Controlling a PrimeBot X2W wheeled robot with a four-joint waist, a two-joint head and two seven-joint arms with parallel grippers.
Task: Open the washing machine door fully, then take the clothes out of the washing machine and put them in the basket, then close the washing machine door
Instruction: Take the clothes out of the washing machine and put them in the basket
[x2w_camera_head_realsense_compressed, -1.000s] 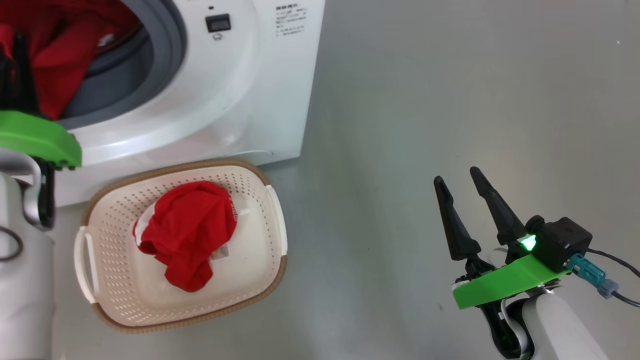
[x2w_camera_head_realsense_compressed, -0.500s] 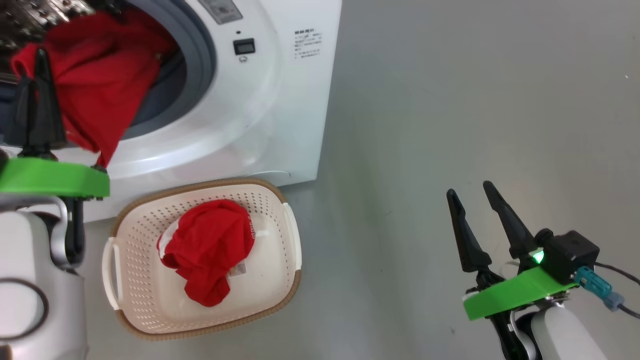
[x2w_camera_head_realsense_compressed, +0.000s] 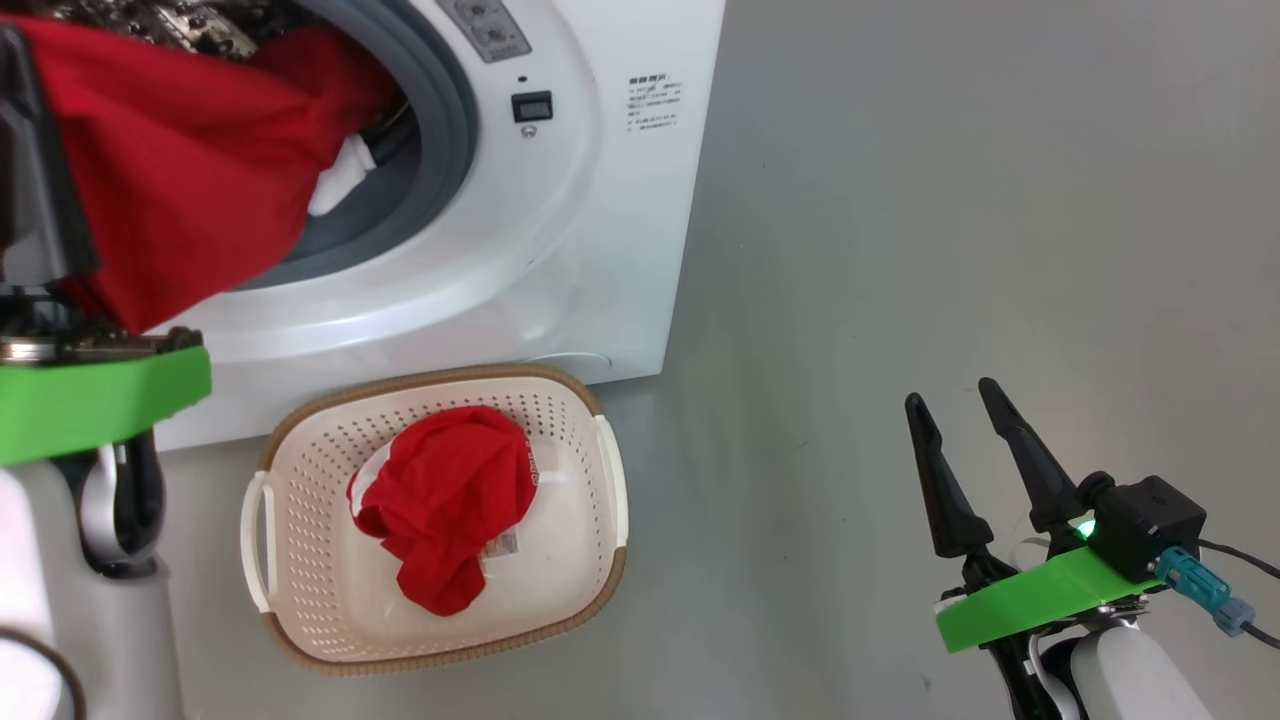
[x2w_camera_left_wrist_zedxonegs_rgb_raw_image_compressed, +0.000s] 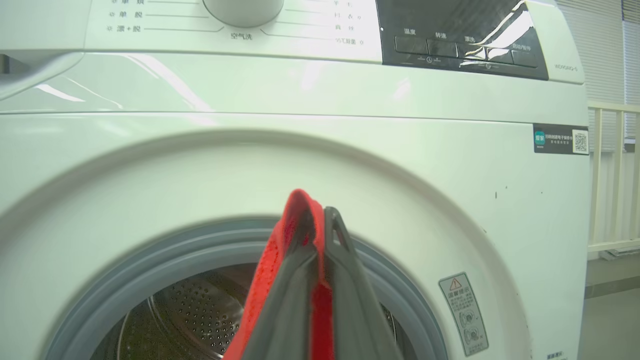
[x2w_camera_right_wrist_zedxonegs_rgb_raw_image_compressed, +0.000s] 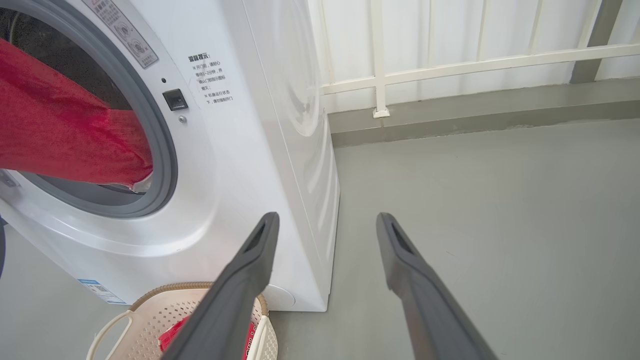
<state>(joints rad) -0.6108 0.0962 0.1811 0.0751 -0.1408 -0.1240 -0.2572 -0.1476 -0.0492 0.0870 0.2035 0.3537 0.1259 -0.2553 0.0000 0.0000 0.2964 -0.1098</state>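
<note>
Holds the left hand (x2w_camera_left_wrist_zedxonegs_rgb_raw_image_compressed: 320, 216) shut on a red garment (x2w_camera_head_realsense_compressed: 190, 170), with the fabric pinched between the dark fingers (x2w_camera_left_wrist_zedxonegs_rgb_raw_image_compressed: 350, 290) right up to the tips, in front of the washing machine (x2w_camera_head_realsense_compressed: 620, 200). Drapes that garment from the grip across the grey rubber ring (x2w_camera_head_realsense_compressed: 455, 130) into the perforated drum (x2w_camera_left_wrist_zedxonegs_rgb_raw_image_compressed: 200, 310), with a white part showing at the ring. Carries the right hand (x2w_camera_head_realsense_compressed: 950, 393) spread wide and empty above the grey floor (x2w_camera_head_realsense_compressed: 950, 200), well apart from the machine. Shows a second red garment (x2w_camera_head_realsense_compressed: 445, 500) bunched inside the basket (x2w_camera_head_realsense_compressed: 440, 378), which stands on the floor just before the machine's front.
</note>
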